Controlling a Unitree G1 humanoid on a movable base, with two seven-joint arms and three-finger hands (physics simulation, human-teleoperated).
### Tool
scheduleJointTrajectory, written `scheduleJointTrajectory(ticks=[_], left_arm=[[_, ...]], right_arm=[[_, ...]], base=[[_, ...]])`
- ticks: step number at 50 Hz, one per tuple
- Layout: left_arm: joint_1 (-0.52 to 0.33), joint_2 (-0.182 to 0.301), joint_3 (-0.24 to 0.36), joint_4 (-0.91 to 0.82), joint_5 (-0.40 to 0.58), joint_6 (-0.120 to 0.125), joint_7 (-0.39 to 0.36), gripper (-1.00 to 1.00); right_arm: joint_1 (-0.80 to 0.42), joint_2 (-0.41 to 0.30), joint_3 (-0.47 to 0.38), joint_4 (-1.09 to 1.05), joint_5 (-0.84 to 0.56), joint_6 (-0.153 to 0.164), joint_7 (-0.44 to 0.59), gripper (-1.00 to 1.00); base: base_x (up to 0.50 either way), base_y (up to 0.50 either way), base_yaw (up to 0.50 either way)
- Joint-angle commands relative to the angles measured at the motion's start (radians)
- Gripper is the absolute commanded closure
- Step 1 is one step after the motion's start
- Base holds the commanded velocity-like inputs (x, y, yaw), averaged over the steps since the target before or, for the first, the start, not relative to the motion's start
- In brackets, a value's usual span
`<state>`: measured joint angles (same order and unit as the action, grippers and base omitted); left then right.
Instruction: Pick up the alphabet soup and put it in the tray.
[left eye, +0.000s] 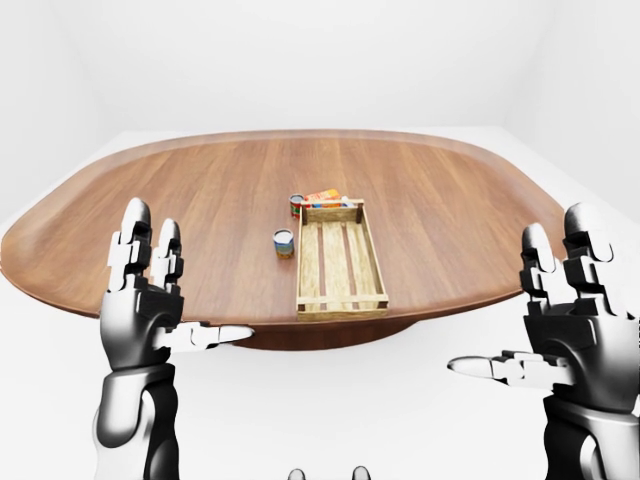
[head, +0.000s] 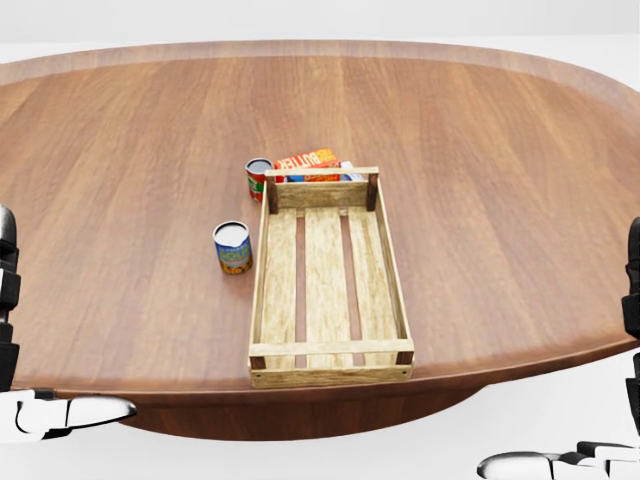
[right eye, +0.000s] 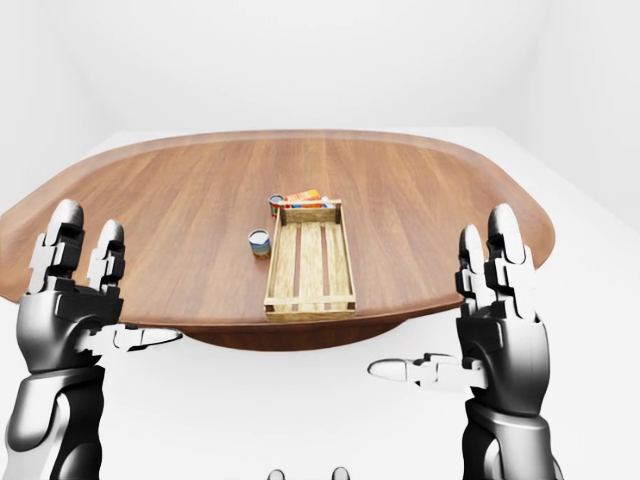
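Observation:
A small can with a blue, green and yellow label (head: 233, 247), which I take for the alphabet soup, stands upright on the round wooden table (head: 480, 180), just left of the wooden slatted tray (head: 330, 374). The tray is empty. My left hand (left eye: 190, 280) is open, raised below the table's near edge at the left of the left-eye view. My right hand (left eye: 510, 300) is open too, raised at the lower right. Both hands are empty and well short of the can.
A red and green can (head: 259, 178) and an orange butter box (head: 308, 160) lie against the tray's far end. White floor and walls surround the table.

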<state>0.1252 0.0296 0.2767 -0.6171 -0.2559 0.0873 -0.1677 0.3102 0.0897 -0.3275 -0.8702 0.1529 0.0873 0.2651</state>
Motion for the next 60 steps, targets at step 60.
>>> scheduleJointTrajectory(ticks=[60], left_arm=[[0.021,-0.007,-0.025,-0.023,0.050,0.000,-0.032,-1.00]], right_arm=[[0.012,0.013,-0.004,-0.033,0.019,0.000,0.023,-1.00]], base=[[0.42,0.00,0.00]])
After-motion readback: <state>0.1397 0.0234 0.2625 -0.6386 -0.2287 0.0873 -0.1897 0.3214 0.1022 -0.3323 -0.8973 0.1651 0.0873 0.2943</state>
